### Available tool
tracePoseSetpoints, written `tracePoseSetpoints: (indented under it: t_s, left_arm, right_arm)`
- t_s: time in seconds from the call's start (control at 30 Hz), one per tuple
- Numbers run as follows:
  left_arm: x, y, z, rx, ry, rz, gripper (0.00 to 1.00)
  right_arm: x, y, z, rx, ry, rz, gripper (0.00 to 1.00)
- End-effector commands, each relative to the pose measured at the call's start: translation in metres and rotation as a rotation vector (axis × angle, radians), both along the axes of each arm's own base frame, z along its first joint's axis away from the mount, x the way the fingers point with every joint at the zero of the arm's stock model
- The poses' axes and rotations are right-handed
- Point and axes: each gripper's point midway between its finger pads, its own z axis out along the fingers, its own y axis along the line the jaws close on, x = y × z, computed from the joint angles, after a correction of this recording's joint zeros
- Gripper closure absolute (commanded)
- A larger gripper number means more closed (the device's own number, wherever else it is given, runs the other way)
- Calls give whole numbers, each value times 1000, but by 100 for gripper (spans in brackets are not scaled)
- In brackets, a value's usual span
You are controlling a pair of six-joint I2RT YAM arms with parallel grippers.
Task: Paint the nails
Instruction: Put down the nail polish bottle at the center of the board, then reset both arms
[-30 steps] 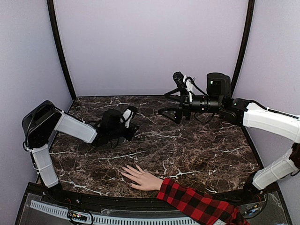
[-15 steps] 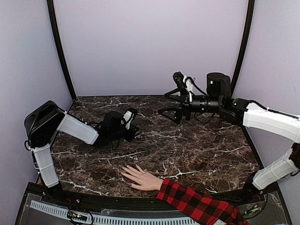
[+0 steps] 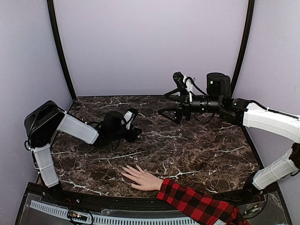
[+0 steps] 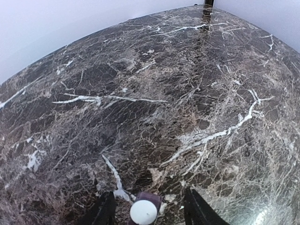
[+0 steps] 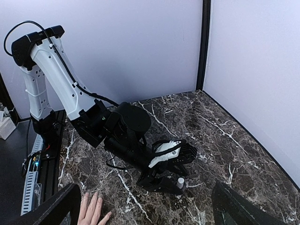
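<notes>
Jaws on left gripper (image 3: 135, 132) loosely straddle a bottle (image 4: 143, 212), closer than the wide, empty right gripper (image 3: 171, 95) to the nails (image 3: 125, 174), which lie nearward, fingers pointing left.

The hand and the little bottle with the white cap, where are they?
hand (image 3: 144, 179): top external view, on the back of the hand.
bottle (image 4: 143, 212): left wrist view, on its white cap.

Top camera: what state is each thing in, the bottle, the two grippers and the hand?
Bottle: upright, capped.
Left gripper: open, fingers on either side of the bottle.
Right gripper: open, up in the air.
Hand: lying flat, fingers spread.
</notes>
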Motion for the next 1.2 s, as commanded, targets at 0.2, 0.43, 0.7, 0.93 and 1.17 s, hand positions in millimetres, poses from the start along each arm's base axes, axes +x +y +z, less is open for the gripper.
tracePoseSetpoints:
  t_s: [0.2, 0.43, 0.7, 0.93, 1.17]
  left_arm:
    - [6, -4, 80, -16, -80, -10, 14]
    - [8, 1, 123, -56, -65, -22, 1]
    - [24, 59, 179, -238, 34, 120, 1]
    - [27, 116, 181, -223, 39, 283, 1]
    - [23, 154, 150, -233, 109, 434, 1]
  right_arm:
    - [3, -1, 8, 25, -11, -2, 2]
    - [6, -4, 11, 28, -20, -24, 1]
    - [38, -25, 5, 38, 27, -158, 1]
    - [86, -67, -19, 93, 174, -356, 1]
    - [114, -121, -64, 82, 242, -583, 1]
